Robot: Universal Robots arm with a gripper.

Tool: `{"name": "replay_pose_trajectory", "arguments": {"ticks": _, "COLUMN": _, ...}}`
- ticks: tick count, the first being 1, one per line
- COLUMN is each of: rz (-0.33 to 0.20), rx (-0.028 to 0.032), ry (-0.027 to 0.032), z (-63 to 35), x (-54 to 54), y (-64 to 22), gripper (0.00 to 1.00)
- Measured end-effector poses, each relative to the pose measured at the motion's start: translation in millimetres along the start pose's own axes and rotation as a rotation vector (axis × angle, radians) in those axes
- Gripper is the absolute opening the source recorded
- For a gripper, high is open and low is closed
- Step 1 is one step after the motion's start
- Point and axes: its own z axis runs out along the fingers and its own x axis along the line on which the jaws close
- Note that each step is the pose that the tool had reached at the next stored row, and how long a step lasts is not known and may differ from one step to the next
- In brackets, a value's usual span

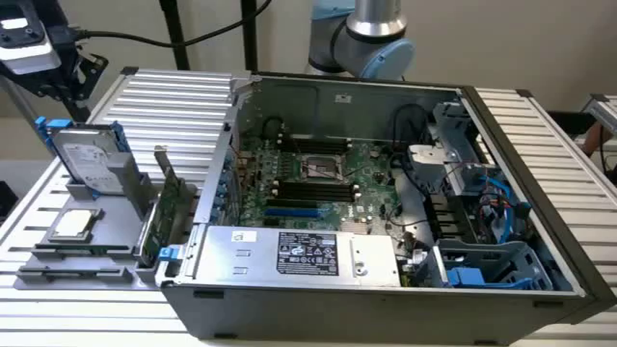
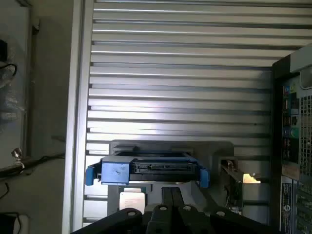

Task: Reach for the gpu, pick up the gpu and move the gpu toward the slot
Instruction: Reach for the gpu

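The gpu (image 1: 172, 201) is a thin green card with a silver bracket. It stands on edge in a grey holder (image 1: 97, 249), just outside the open computer case (image 1: 386, 188). In the wrist view its top edge (image 2: 235, 179) shows beside the hard drive. My gripper (image 1: 69, 85) hangs high at the exterior view's left, above and behind the holder, well clear of the card. Its two dark fingers (image 2: 167, 197) lie close together with nothing between them. A blue card slot (image 1: 294, 213) runs along the motherboard inside the case.
A silver hard drive with blue rails (image 1: 92, 159) (image 2: 146, 168) stands upright in the holder next to the gpu. A small square CPU chip (image 1: 75, 225) (image 2: 132, 200) lies flat in front of it. The case wall (image 2: 292, 122) rises close beside the card. The slatted table (image 1: 164, 101) extends behind.
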Motion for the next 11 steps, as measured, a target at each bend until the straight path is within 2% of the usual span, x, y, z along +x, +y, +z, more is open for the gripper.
{"name": "replay_pose_trajectory", "arguments": {"ticks": 11, "rz": 0.0, "rx": 0.0, "ry": 0.0, "z": 0.0, "x": 0.0, "y": 0.0, "gripper": 0.11}}
